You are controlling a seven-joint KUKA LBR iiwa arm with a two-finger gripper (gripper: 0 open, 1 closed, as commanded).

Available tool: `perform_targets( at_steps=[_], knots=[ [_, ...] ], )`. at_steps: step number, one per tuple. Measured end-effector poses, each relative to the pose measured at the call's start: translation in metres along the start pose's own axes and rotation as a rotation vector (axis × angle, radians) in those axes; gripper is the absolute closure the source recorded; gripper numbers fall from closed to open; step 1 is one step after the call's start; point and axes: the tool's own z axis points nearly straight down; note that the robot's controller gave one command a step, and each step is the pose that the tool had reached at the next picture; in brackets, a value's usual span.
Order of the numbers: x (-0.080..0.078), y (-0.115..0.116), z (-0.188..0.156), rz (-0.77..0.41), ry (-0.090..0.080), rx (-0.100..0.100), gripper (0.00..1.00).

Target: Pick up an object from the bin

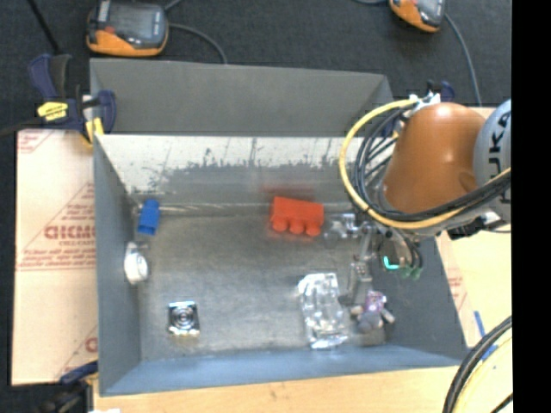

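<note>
My gripper [360,272] hangs low in the right part of the bin, under the arm's orange cover. Just below it, near the front right corner, lies a small purple and grey object [372,311]. Left of that lies a clear plastic piece [322,311], close beside the gripper. A red block [297,216] with rounded studs rests by the back wall, up and left of the gripper.
A blue block [148,217] and a white roundish piece [135,266] lie by the left wall. Near the front left sits a small silver square part [182,318]. The bin's right wall is close behind the gripper.
</note>
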Motion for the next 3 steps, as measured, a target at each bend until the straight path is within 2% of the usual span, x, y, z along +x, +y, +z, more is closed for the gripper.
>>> perform_targets(
  at_steps=[1,2,3],
  knots=[
    [0.012,-0.001,0.08,-0.184,-0.002,-0.001,0.0],
    [-0.059,-0.014,0.127,-0.504,-0.005,0.0,0.0],
    [-0.061,-0.014,0.123,-0.501,-0.017,0.001,1.0]
  ],
)
